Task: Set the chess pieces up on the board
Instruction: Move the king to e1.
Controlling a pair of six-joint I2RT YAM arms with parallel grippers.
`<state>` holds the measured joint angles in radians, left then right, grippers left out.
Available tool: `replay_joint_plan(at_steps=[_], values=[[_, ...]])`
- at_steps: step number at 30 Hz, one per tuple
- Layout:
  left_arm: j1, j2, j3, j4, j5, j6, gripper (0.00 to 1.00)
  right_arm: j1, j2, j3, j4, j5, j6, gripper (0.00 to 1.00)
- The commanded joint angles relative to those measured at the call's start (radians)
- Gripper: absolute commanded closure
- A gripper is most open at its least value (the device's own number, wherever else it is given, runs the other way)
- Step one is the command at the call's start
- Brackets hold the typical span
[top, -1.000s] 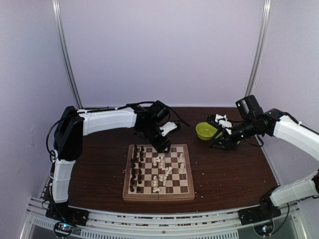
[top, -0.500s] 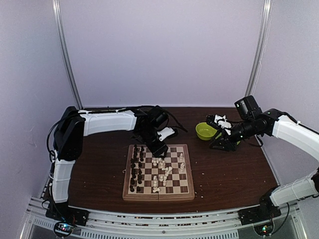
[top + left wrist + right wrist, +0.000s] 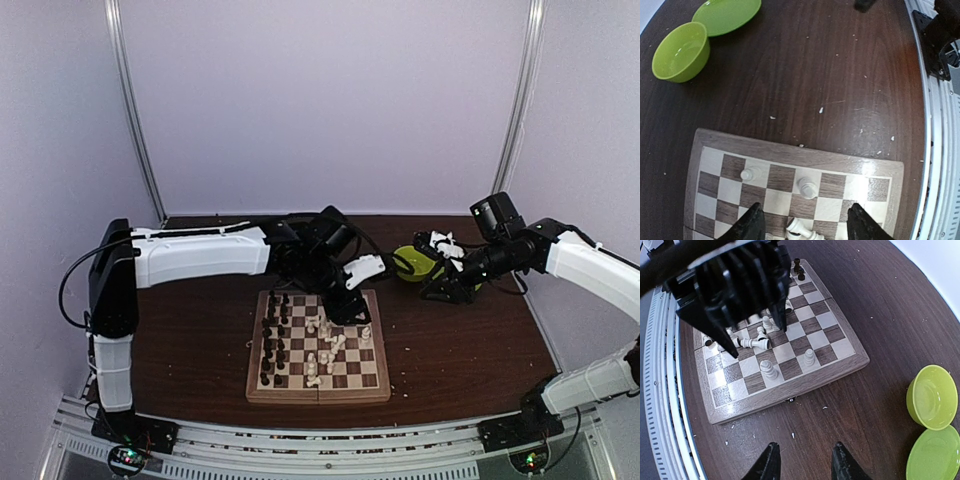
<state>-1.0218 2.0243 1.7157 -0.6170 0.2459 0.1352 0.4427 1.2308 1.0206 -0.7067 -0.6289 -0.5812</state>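
Dark chess pieces stand along the board's left files, while white chess pieces lie jumbled mid-board. Over its far half the left gripper hangs, jaws spread; best to centre on one toppled piece before closing. Past its far-right corner the right gripper hovers, jaws apart, empty.

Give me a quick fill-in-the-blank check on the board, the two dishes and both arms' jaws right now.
1. In the top view, the dark pieces line the board's ____ side.
2. The bowl and plate are both ____ in colour.
3. The left arm's jaws stand ____ over a toppled white piece.
4. The right arm's jaws grip ____.
Missing words: left; green; open; nothing.
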Motion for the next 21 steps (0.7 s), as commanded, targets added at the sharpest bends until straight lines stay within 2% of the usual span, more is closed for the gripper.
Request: replay_joint_plan(at_steps=[1, 12, 16, 18, 21], values=[[0.0, 0.025, 0.0, 0.041, 0.096, 0.038, 0.42, 0.004, 0.009, 0.004, -0.006, 0.011, -0.012, 0.65], [-0.004, 0.132, 0.08, 0.004, 0.095, 0.045, 0.45, 0.004, 0.016, 0.004, -0.01, 0.012, -0.014, 0.65], [-0.006, 0.156, 0.099, -0.003, 0.085, 0.054, 0.53, 0.004, 0.018, 0.005, -0.011, 0.014, -0.016, 0.65], [-0.006, 0.17, 0.116, -0.02, 0.08, 0.062, 0.6, 0.004, 0.019, 0.005, -0.011, 0.014, -0.017, 0.65], [-0.006, 0.181, 0.125, -0.031, 0.075, 0.072, 0.62, 0.004, 0.021, 0.004, -0.012, 0.014, -0.019, 0.65]])
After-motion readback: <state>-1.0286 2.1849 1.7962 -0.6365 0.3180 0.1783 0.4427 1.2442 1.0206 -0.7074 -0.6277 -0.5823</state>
